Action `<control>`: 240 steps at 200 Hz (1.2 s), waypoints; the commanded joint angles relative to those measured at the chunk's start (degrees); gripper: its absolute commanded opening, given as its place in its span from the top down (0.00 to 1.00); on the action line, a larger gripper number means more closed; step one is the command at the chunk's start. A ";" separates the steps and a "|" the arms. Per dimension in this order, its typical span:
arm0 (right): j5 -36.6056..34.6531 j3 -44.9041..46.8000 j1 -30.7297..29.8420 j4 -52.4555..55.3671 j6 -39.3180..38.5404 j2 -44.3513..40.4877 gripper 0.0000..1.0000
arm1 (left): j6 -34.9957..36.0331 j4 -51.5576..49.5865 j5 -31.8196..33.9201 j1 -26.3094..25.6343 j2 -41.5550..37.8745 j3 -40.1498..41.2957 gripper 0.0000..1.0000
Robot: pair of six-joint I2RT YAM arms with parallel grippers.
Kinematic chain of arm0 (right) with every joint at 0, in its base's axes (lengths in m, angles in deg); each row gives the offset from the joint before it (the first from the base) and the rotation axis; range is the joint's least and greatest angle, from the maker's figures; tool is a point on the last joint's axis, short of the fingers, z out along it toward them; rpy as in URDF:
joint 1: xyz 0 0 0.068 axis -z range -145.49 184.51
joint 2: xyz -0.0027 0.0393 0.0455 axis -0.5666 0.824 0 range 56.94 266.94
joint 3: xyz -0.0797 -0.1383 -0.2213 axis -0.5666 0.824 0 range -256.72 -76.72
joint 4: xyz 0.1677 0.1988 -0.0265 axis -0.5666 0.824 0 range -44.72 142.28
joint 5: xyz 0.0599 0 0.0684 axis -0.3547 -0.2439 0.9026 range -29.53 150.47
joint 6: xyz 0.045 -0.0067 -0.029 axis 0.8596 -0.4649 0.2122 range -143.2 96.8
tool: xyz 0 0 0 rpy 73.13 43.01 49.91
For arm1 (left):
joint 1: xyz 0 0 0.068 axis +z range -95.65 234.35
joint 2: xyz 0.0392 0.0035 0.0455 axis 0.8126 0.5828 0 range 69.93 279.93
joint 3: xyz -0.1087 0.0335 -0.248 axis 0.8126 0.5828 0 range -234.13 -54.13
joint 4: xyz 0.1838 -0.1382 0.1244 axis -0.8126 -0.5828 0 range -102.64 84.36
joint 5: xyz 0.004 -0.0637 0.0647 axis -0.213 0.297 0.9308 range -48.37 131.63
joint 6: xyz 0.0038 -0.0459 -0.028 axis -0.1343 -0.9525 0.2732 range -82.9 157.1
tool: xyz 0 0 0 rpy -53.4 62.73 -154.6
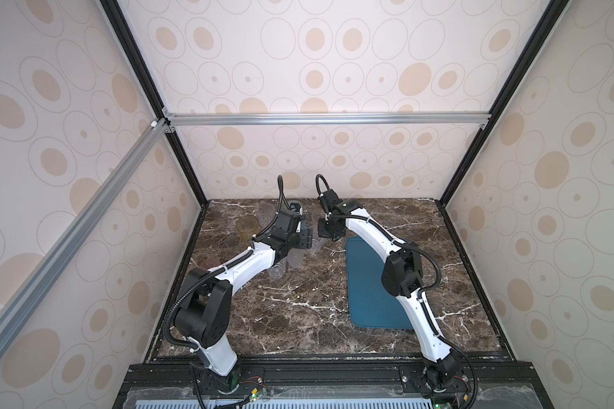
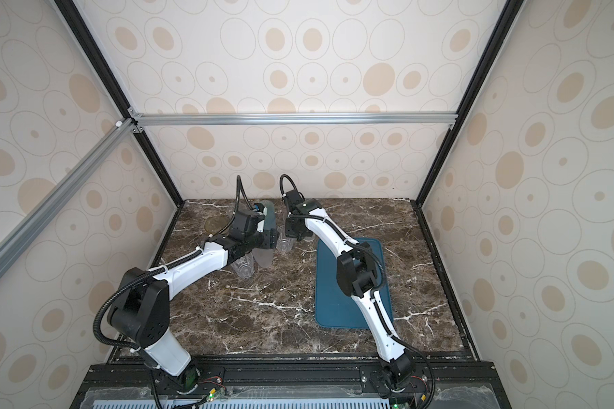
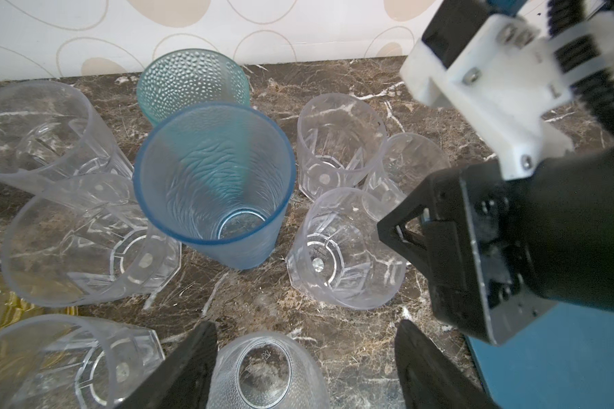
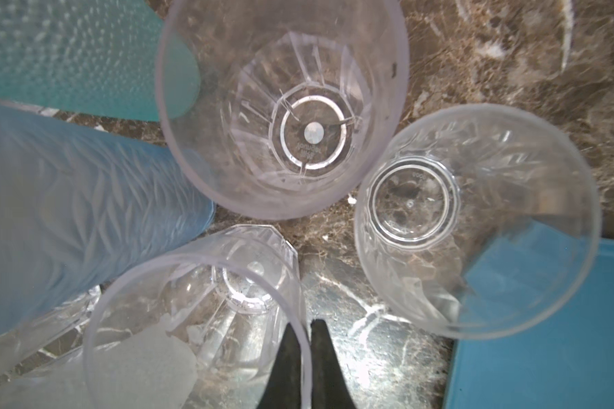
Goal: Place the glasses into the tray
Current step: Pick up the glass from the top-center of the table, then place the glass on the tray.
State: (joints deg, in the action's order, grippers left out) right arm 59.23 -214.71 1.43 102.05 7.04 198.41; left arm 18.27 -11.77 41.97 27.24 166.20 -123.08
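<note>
Right gripper [image 4: 306, 357] clamping clear glass [image 4: 192, 318] by rim, upright, mouth up, left gripper [image 3: 305, 325] apart

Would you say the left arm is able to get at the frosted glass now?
Probably yes: the frosted glass sits between the open fingers of the left gripper, nothing over it.

Bright, even light from above in both top views. Only faint, soft shadows sit under the arms on the marble table [image 1: 298, 301], and the wide lens splays the walls toward the corners. Over to the left wrist view: crisp in the middle, left gripper [image 3: 303, 324] fingers blurred at 6 o'clock. Right wrist view: white glare on the marble at 5 o'clock, blue glass [image 4: 68, 219] smeared at 9, clear glass [image 4: 227, 318] and right gripper [image 4: 305, 324] soft at 6.
</note>
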 commanded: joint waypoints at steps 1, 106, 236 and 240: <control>-2.15 -0.41 -0.44 4.51 -2.74 -4.40 0.96 | -0.81 -1.50 0.21 -0.32 -2.43 -3.01 0.21; 2.40 10.07 3.22 12.88 -10.22 -21.05 0.98 | -1.39 4.66 -0.34 -3.42 -8.74 -1.57 0.20; -3.42 37.33 14.83 -1.93 -8.37 -31.92 1.00 | 0.25 10.58 -0.26 -12.40 2.41 0.79 0.05; -3.58 37.68 14.82 -2.81 -8.28 -31.60 1.00 | 0.37 9.84 -0.33 -12.44 3.22 0.24 0.05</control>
State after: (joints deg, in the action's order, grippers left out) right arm 58.23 -177.99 16.75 104.68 -2.25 165.34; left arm 17.50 2.51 41.75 15.85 165.61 -118.71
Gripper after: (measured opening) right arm 0.062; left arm 0.948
